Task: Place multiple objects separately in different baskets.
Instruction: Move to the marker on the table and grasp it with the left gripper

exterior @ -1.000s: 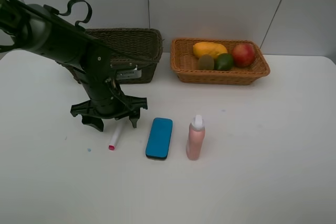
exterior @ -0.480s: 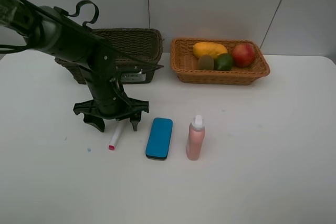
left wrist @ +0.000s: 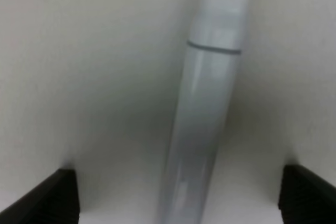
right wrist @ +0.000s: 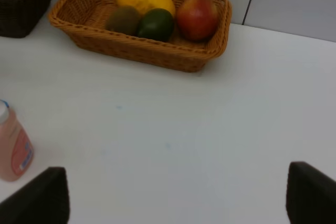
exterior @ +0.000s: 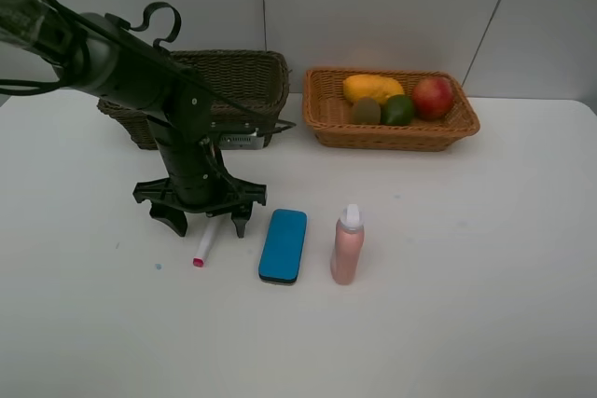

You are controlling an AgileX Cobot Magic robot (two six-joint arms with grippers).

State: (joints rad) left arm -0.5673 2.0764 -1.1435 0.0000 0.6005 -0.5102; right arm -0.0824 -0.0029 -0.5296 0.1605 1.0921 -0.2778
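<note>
The left gripper (exterior: 209, 224), fingers (exterior: 174, 221) spread wide, is hanging over the marker (exterior: 202, 251) and hiding its far end, the eraser (exterior: 283, 245) and bottle (exterior: 347, 247) are resting just right of it, and the right gripper (right wrist: 176, 196), also spread, is showing only its tips (right wrist: 42, 195) over open table (exterior: 485, 258).
</note>
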